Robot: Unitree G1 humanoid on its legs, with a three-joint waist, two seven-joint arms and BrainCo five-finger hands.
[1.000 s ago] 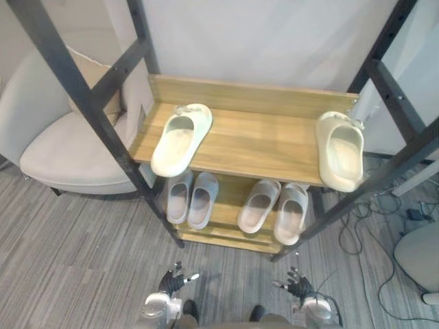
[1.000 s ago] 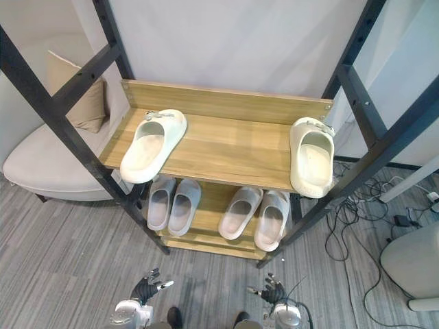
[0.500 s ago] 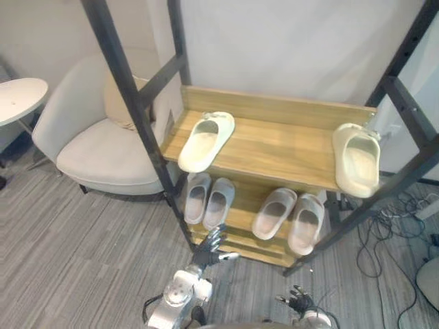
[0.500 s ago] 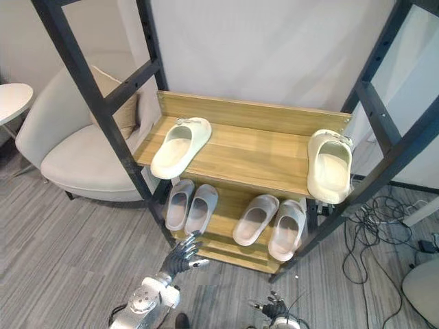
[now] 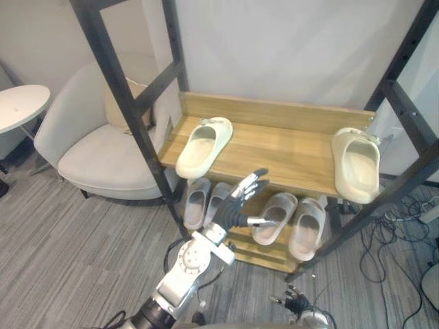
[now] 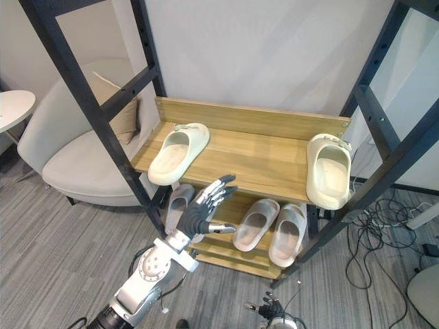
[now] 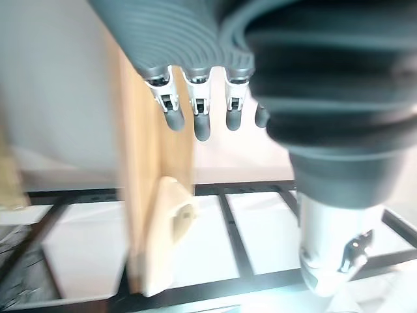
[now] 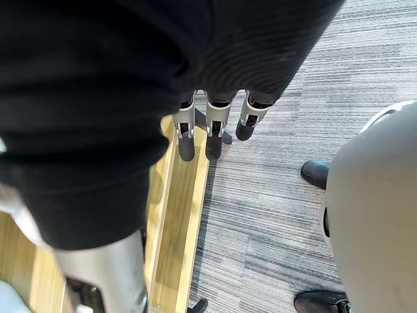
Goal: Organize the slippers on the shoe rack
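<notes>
The shoe rack has a wooden top shelf (image 5: 281,147) with two cream slippers far apart: one at its left end (image 5: 204,146), angled, and one at its right end (image 5: 357,164), heel overhanging the front edge. On the lower shelf lie a grey pair (image 5: 195,202) and a pinkish pair (image 5: 291,218). My left hand (image 5: 232,211) is raised in front of the rack, fingers straight and spread, level with the top shelf's front edge, holding nothing. The left wrist view shows a cream slipper (image 7: 166,235) past its fingers (image 7: 201,117). My right hand (image 5: 293,301) hangs low over the floor, its fingers (image 8: 210,140) relaxed.
Black metal posts (image 5: 130,116) frame the rack on both sides. A cream armchair (image 5: 103,151) with a cushion stands at the left, beside a round white table (image 5: 20,106). Cables (image 5: 398,233) lie on the carpet at the right.
My left hand has risen from near the floor to the height of the top shelf's front edge. The camera has shifted. The right hand stays low; the slippers have not moved.
</notes>
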